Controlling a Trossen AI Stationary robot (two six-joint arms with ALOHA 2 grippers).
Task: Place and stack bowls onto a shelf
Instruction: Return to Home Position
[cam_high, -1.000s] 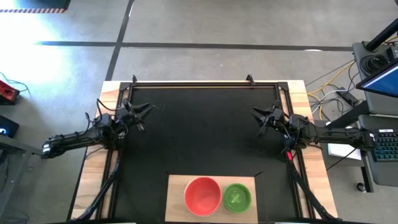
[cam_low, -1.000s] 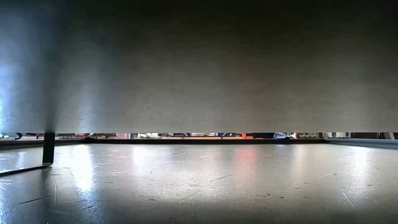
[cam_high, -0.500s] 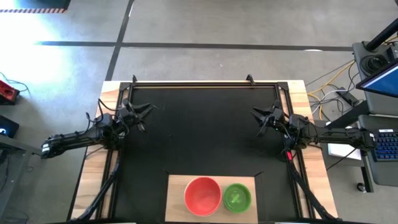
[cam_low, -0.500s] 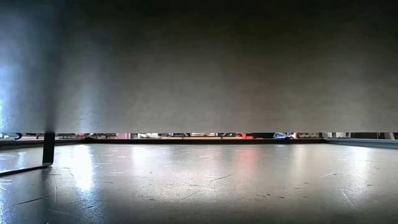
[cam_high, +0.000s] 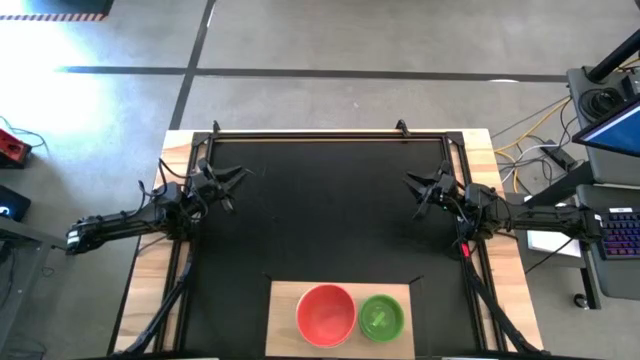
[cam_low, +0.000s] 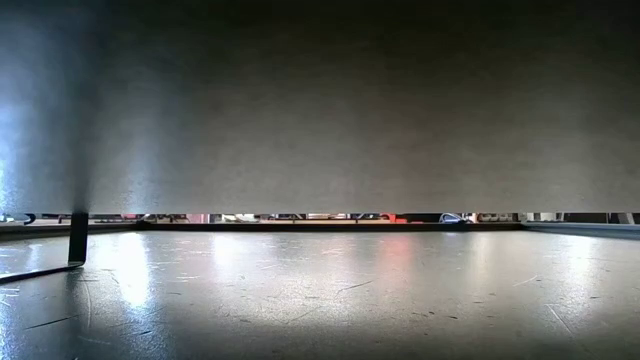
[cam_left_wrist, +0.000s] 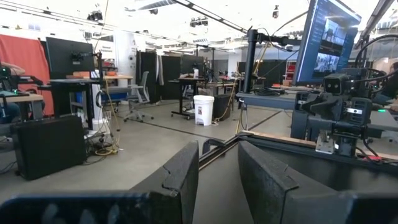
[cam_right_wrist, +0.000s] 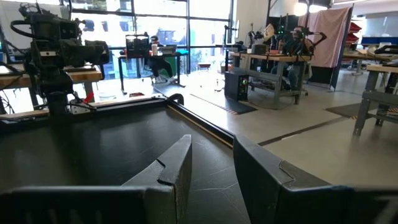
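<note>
A round red plastic bowl (cam_high: 325, 313) and round green plastic bowl (cam_high: 381, 316) were seen on the pale wooden shelf (cam_high: 283, 302), with left pincer (cam_high: 238, 174) and right pincer (cam_high: 408, 181) held narrowly parted.

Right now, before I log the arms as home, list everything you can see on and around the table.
red bowl: one, large, on the shelf, left of the green one.
green bowl: one, smaller, on the shelf, beside the red one.
shelf: one, pale wood, middle of the table's lower edge in the high view.
black mat: one, covers the table top.
keyboard: one, dark, right of the table.
left gripper: open, over the mat's left side.
right gripper: open, over the mat's right side.
</note>
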